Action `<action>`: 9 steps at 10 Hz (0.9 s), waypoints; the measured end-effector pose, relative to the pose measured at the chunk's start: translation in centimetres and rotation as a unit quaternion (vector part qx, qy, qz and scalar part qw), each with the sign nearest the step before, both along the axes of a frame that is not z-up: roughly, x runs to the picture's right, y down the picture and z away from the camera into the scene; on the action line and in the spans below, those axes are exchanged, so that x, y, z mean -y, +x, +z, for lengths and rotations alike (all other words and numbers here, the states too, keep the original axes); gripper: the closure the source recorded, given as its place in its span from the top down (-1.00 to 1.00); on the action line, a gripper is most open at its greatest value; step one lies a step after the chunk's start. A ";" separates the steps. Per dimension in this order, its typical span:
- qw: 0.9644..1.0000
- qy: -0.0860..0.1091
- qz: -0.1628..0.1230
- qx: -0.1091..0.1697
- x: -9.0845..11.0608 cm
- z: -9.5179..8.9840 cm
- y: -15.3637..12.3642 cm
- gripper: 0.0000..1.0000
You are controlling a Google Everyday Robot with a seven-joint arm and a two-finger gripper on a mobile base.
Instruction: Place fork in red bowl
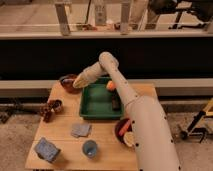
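Hand (76,83): at the tip of the pale forearm, right at the near-right rim of the red bowl. It is shut, but from here I cannot tell whether it is holding anything thin.
Red bowl (67,83): at the far-left of the counter, just left of the green tray. It is reddish-brown outside and dark inside, and its right side is partly covered by the hand.
Fork: I cannot make it out anywhere, neither at the hand nor in the bowl.
Arm (142,125): white, rising from the lower right to a bend above the tray, then sloping down-left to the bowl. Its base is cut off at the bottom edge.
Counter (64,120): wooden top.
Green tray (97,107): in the middle of the counter, its right wall hidden behind the arm.
Orange thing (111,86): in the tray's far-right corner, close against the arm.
Dark thing (116,103): in the tray by the arm, too murky to name.
Maroon bowl (121,131): near-right on the counter, half covered by the arm.
Blue cup (90,148): upright near the front edge.
Grey cloth (80,130): flat, between the tray and the cup.
Blue packet (47,150): at the near-left corner.
Brown cluster (50,107): at the left edge; I cannot tell what the pieces are.
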State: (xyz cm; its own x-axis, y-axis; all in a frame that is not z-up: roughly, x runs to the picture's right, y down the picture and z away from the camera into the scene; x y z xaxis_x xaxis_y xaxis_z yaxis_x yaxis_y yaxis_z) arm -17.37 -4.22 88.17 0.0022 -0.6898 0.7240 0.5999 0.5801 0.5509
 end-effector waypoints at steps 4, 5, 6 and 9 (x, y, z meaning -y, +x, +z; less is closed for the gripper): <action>1.000 -0.005 0.023 -0.022 0.2 0.7 -0.1 -0.95; 0.999 -0.009 0.027 -0.027 0.1 1.0 0.1 -0.95; 0.999 -0.011 0.030 -0.030 0.1 1.2 0.4 -0.95; 0.999 -0.016 0.035 -0.038 0.2 1.8 0.8 -0.95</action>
